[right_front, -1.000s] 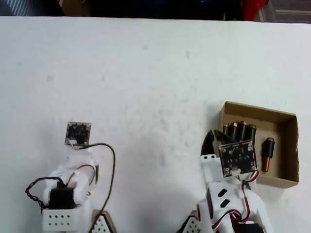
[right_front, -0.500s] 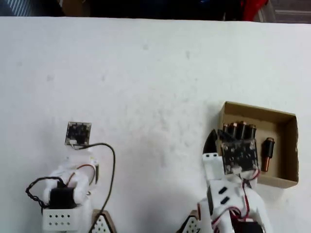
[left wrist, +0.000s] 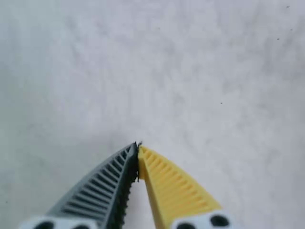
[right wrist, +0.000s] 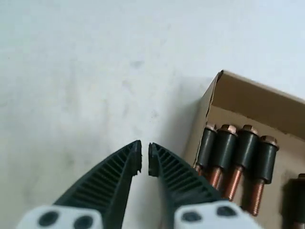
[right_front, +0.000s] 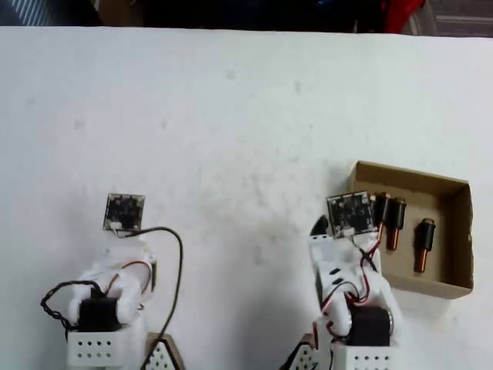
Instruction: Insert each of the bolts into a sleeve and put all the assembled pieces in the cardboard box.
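The cardboard box (right_front: 445, 231) sits at the table's front right. Several assembled pieces, copper bolts in black sleeves (right wrist: 238, 152), lie side by side inside it near its left wall, and one more (right_front: 424, 243) lies apart toward the right wall. My right gripper (right wrist: 144, 161) hovers over bare table just left of the box wall (right wrist: 248, 98), slightly open with nothing between its black fingers. In the high view a fingertip (right_front: 318, 226) peeks out beside the arm's camera board. My left gripper (left wrist: 138, 151) is shut and empty over bare table at the front left.
The white table (right_front: 231, 123) stretches open beyond both arms. The left arm (right_front: 104, 297) is folded back at the front edge, with a cable looping beside it.
The right arm has moved to the left, from over the box's left part to the table beside it. The pieces stay in the box. The left arm is still.
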Robot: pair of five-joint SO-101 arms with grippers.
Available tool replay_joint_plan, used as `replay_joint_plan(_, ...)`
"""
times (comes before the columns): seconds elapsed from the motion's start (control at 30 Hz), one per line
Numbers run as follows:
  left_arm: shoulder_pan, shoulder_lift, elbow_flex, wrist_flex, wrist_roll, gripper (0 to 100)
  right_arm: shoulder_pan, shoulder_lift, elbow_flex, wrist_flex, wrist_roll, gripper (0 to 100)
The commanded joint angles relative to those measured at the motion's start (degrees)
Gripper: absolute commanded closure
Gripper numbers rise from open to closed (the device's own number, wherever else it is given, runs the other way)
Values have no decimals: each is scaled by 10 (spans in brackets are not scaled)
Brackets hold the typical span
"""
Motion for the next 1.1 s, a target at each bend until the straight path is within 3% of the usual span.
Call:
replay_joint_plan(0.0,8,-3,0,2,-4,976,5,-5,30,-13,-3,982)
replay_joint_plan(0.5,8,-3,0,2,-4,976,31,-2,127,-10,-4,982)
replay_joint_plan(0.73,8,-3,0,2,-4,976,113,-2,127,0,-111,982)
replay_joint_plan(1.07,8,-3,0,2,-4,976,53,-1,127,75,-134,982)
